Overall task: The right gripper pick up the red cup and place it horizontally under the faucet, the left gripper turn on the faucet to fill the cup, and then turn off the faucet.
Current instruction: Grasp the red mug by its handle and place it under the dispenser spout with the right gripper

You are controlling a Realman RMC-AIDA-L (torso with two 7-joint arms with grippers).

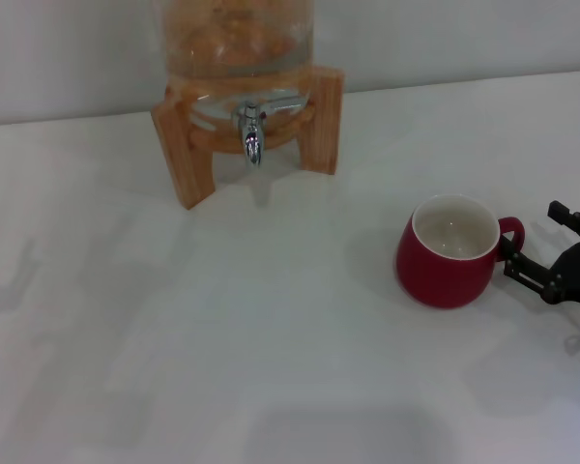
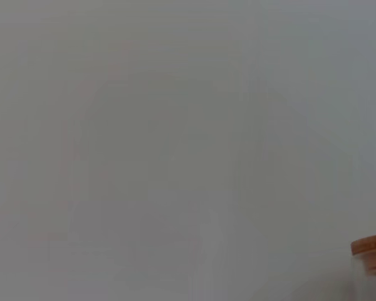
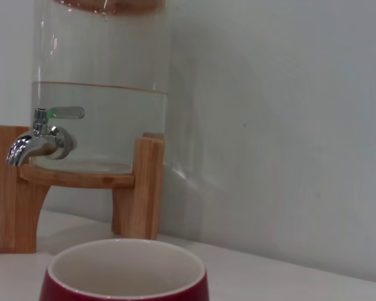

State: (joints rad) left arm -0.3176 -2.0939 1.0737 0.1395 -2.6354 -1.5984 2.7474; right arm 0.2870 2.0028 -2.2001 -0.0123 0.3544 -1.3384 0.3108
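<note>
One red cup (image 1: 449, 253) upright; one faucet (image 1: 252, 132); right tool (image 1: 522, 249) spread beside handle.

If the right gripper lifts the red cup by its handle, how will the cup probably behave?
The cup looks like glazed ceramic, so it is probably rigid, rather heavy and somewhat slippery. Held only by the small handle, where the right gripper is, the round body may tilt. It looks empty and stands upright on a wide base, so a light push would more likely slide it than tip it.
</note>
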